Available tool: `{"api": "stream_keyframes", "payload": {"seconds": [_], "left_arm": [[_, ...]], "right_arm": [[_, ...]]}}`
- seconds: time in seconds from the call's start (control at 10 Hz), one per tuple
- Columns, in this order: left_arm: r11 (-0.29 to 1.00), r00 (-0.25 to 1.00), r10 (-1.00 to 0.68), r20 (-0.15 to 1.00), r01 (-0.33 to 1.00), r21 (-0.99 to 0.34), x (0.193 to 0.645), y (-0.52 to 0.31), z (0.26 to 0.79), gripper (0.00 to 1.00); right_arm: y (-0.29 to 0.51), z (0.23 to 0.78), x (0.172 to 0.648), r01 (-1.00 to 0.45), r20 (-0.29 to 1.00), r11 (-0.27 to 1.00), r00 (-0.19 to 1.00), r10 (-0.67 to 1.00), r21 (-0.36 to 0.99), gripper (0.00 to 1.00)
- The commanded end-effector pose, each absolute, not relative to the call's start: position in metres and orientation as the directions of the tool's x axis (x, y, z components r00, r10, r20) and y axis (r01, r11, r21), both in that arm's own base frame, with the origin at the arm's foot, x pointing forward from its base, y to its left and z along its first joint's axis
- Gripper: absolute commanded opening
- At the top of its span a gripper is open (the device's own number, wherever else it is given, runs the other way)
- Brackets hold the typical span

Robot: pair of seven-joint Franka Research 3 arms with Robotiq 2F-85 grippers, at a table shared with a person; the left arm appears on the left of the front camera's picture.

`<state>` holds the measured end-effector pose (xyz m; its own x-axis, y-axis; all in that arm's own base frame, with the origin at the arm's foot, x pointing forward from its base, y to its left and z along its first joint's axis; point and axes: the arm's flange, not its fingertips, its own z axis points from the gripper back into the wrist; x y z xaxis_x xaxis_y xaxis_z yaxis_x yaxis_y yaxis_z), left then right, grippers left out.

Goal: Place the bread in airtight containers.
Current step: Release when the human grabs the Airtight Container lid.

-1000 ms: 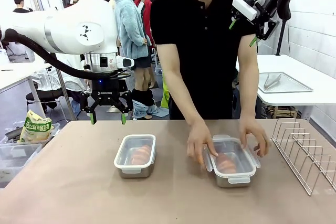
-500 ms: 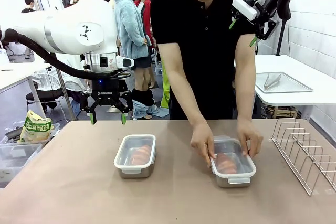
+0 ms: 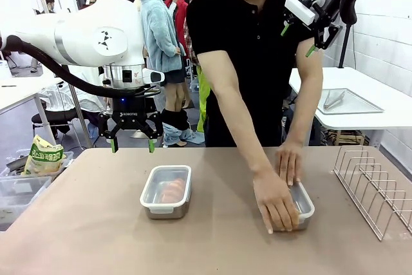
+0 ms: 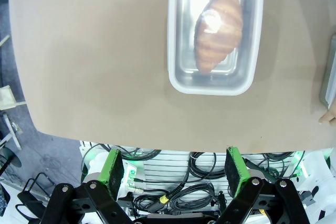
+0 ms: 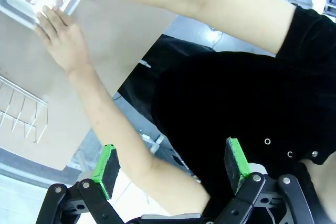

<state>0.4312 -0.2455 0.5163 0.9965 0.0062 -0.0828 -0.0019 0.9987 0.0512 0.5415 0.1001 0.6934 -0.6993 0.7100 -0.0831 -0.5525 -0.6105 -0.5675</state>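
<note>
A: Where's the bread? Quick.

B: One glossy golden-brown ridged croissant roll (image 4: 219,28) sits in the small rounded-corner steel container w/ clear lid (image 3: 166,191), mid tan table (image 3: 84,223), a bit toward the robot's edge. Second lidded steel container (image 3: 302,201) is right of centre, under the person's hands (image 3: 277,201); roll inside hidden by them.

A: Grippers?

B: Left black gripper w/ green pads (image 3: 132,143) hangs over the table's near edge, jaws wide apart, nothing in them. Right gripper (image 3: 297,38) up high by the person's shoulder, also spread wide, empty.

A: Step in hand?

B: Looks like person is pressing the lid shut on the right one. To do it well: palms flat, even push along the rim, snap each clip, keep the pan from sliding toward the wire rack (image 3: 373,188) at the right edge. Arms best stay clear.
</note>
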Motion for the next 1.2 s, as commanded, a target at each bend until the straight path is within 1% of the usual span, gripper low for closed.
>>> {"api": "stream_keyframes", "payload": {"seconds": [0.0,1.1], "left_arm": [[0.999,0.996,0.008,-0.087,-0.004,0.053,0.4301,-0.2437,0.5183,1.00],[0.999,0.996,0.008,-0.087,-0.004,0.053,0.4301,-0.2437,0.5183,1.00]], "right_arm": [[0.1001,0.6932,0.5422,-0.547,-0.075,-0.598,-0.698,0.712,-0.586,1.00],[0.1001,0.6932,0.5422,-0.547,-0.075,-0.598,-0.698,0.712,-0.586,1.00]]}}
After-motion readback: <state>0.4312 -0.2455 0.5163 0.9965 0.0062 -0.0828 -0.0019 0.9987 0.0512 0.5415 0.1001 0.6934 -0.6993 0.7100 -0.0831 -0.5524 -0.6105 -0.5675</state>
